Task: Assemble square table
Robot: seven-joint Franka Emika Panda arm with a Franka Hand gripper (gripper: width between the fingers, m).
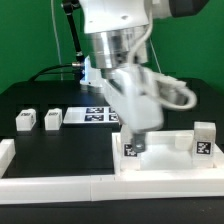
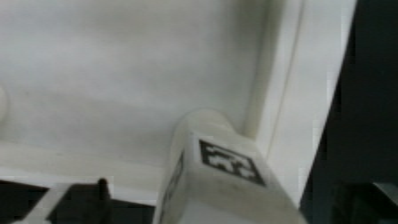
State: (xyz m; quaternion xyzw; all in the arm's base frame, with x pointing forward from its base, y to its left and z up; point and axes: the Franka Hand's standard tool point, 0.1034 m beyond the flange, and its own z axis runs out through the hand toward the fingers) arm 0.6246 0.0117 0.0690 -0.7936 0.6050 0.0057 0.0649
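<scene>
The square table's white slab (image 1: 160, 158) lies at the exterior view's right, rim up. My gripper (image 1: 133, 142) is down over its near left corner, opening around a white tagged leg block (image 1: 131, 150) standing upright at the slab. In the wrist view the leg (image 2: 222, 165) stands between my dark fingers (image 2: 80, 203), with the slab's floor (image 2: 125, 90) and raised rim (image 2: 285, 80) behind it. Another leg (image 1: 204, 140) stands at the slab's right side. Two more legs (image 1: 25, 121) (image 1: 52, 119) stand on the black table at the left.
The marker board (image 1: 95, 114) lies behind my arm at mid table. White border rails run along the front (image 1: 50, 186) and the left edge (image 1: 5, 150). Cables hang behind the arm.
</scene>
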